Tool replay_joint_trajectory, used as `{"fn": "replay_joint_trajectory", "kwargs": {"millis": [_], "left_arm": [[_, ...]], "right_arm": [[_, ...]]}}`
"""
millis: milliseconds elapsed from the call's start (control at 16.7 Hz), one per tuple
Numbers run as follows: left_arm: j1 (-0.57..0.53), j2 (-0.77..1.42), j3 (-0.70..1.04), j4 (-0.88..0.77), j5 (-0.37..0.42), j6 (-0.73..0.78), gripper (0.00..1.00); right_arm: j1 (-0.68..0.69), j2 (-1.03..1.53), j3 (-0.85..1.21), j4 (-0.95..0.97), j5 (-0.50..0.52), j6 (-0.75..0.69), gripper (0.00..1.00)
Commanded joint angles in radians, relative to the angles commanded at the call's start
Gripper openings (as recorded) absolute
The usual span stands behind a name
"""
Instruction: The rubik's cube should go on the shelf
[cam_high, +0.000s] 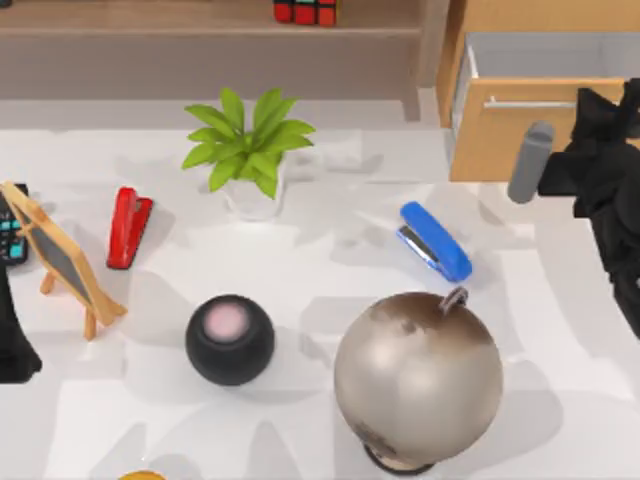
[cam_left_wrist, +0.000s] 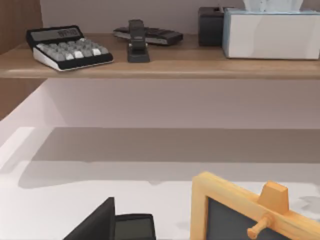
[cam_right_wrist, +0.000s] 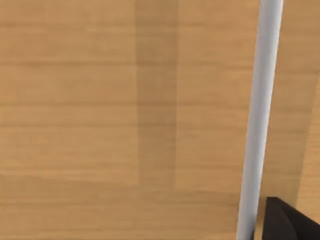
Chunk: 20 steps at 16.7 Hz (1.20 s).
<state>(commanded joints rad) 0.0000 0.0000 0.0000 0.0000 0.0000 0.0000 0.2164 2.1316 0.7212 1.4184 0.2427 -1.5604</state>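
The rubik's cube (cam_high: 305, 10) rests on the shelf (cam_high: 150, 20) at the back of the table, cut off by the top view's upper edge, showing red and yellow stickers. No gripper touches it. My right gripper (cam_high: 600, 150) hangs at the far right, in front of the open wooden drawer (cam_high: 520, 135); the right wrist view looks closely at the drawer front (cam_right_wrist: 125, 125) and its metal handle (cam_right_wrist: 260, 115). My left arm (cam_high: 15, 345) sits parked at the table's left edge. The left wrist view looks along the shelf (cam_left_wrist: 200, 67).
On the table stand a potted plant (cam_high: 250, 145), a red stapler (cam_high: 128, 227), a blue stapler (cam_high: 436, 241), a black round speaker (cam_high: 229, 338), a large globe (cam_high: 418, 378) and a small easel blackboard (cam_high: 62, 260). The shelf holds a calculator (cam_left_wrist: 67, 47), black stapler (cam_left_wrist: 137, 42) and tissue box (cam_left_wrist: 270, 32).
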Motion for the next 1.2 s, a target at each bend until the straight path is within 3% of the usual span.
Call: {"fn": "replay_joint_trajectory", "kwargs": {"millis": [720, 1200], "left_arm": [[0.0, 0.0, 0.0, 0.0, 0.0, 0.0, 1.0], [0.0, 0.0, 0.0, 0.0, 0.0, 0.0, 1.0]], "right_arm": [[-0.017, 0.041, 0.123, -0.064, -0.017, -0.001, 0.0], [-0.039, 0.135, 0.32, -0.178, -0.042, -0.002, 0.0]]}}
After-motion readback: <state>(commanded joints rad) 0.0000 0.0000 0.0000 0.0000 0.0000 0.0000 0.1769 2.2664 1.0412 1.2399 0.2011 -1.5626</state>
